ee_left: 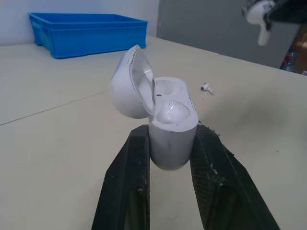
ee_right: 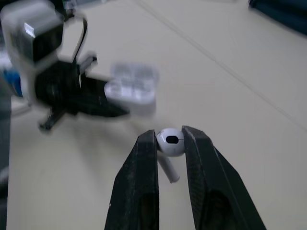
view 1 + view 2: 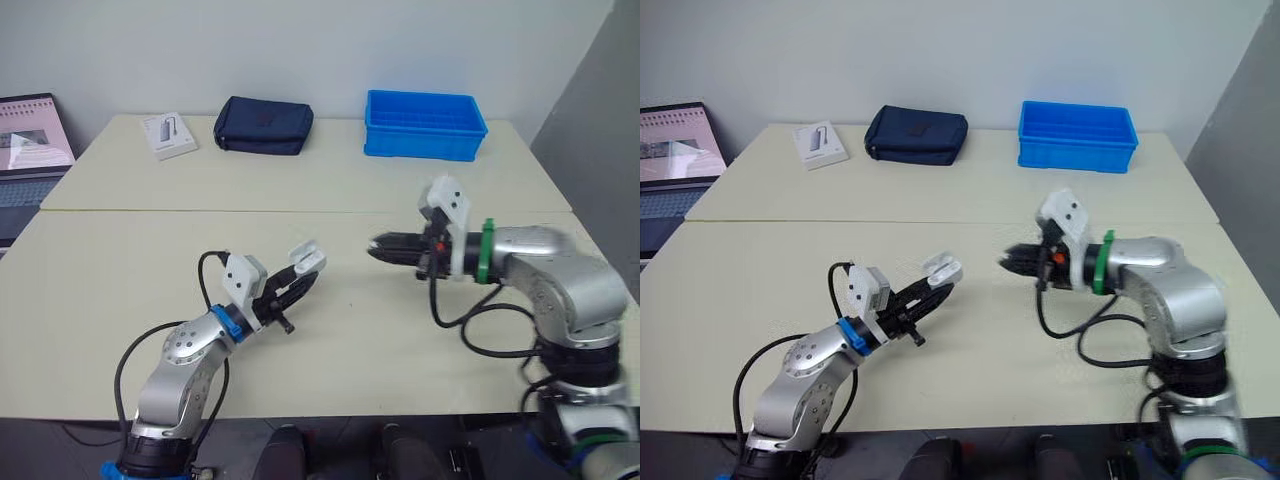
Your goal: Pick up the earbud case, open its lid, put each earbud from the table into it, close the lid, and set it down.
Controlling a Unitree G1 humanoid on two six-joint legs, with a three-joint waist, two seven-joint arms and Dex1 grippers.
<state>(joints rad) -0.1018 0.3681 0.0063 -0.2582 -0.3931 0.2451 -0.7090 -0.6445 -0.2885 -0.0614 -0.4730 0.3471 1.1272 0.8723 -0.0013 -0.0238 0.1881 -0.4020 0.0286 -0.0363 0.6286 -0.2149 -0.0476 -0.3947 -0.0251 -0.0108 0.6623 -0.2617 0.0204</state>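
My left gripper (image 3: 300,277) is shut on the base of the white earbud case (image 1: 169,125), held well above the table. The case's lid (image 1: 128,84) is hinged open, and both wells look empty. My right gripper (image 2: 170,136) is shut on a white earbud (image 2: 171,142), whose stem points down. It hovers to the right of the case, fingertips (image 3: 380,245) aimed at it across a small gap. A second earbud (image 1: 206,87) lies on the table beyond the case.
Along the far edge of the table (image 3: 120,300) stand a blue bin (image 3: 425,125), a dark blue pouch (image 3: 263,125) and a small white box (image 3: 168,135). A laptop (image 3: 30,150) sits off the far left. Cables hang from both arms.
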